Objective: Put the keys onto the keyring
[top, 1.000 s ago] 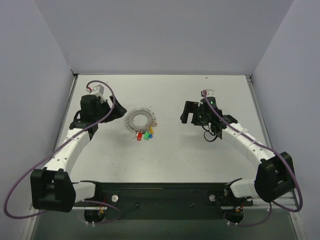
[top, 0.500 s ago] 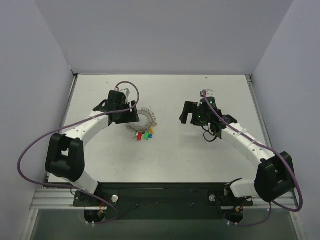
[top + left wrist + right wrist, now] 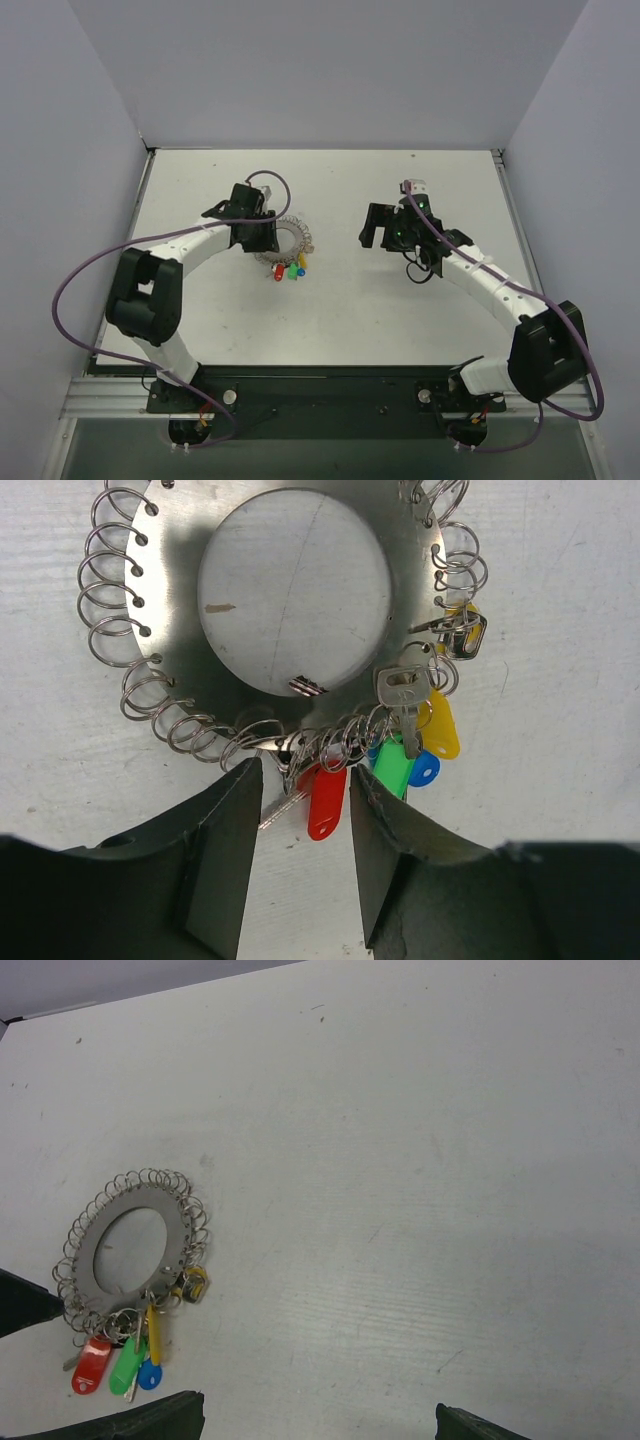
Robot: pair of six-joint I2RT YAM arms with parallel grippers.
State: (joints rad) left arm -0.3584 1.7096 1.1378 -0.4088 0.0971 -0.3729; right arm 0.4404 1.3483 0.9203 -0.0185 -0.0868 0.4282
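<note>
The left pincer (image 3: 303,780) sits low over the keyring (image 3: 180,670), jaws part-way apart either side of the red-tagged key (image 3: 327,802), not touching it — lined up, I'd guess, to pinch it. The ring, flat brushed steel fringed with wire coils (image 3: 105,590), lies left of centre on the matte white worktop (image 3: 350,310), with the glossy plastic-headed keys (image 3: 122,1368) bunched at its near rim. The right pincer (image 3: 315,1425) hovers wide and empty.

Keyring (image 3: 170,630), keys (image 3: 328,800) on white table (image 3: 400,310)
</note>
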